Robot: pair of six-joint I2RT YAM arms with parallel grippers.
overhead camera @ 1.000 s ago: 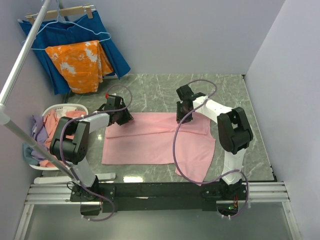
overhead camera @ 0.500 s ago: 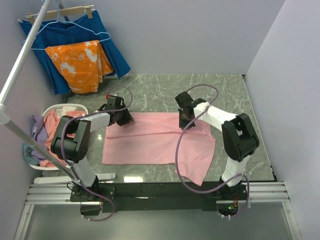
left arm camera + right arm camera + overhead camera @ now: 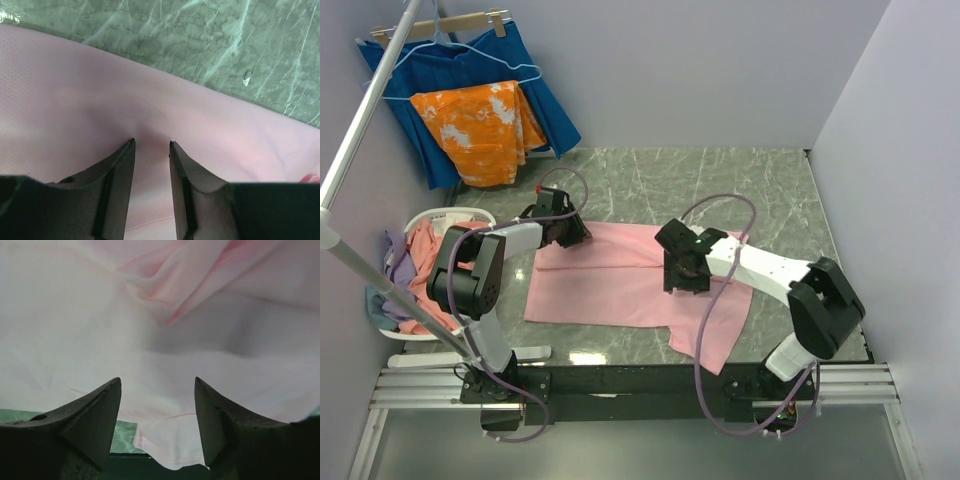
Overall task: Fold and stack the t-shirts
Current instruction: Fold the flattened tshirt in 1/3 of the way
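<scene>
Green marble table (image 3: 760,190), light pink shirt (image 3: 610,285) spread flat at frame centre. Folding step in hand; no stack yet.

Left gripper (image 3: 151,144) at shirt's upper left: jaws slightly apart, tips pressing cloth.

Right gripper (image 3: 157,382) at centre: jaws wide, low over shirt, holding nothing.

Next, probably: pinch an edge, carry it across.

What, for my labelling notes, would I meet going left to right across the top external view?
laundry basket → left gripper → right gripper. The light pink t-shirt lies under both grippers, so it has no single place in the order.
</scene>
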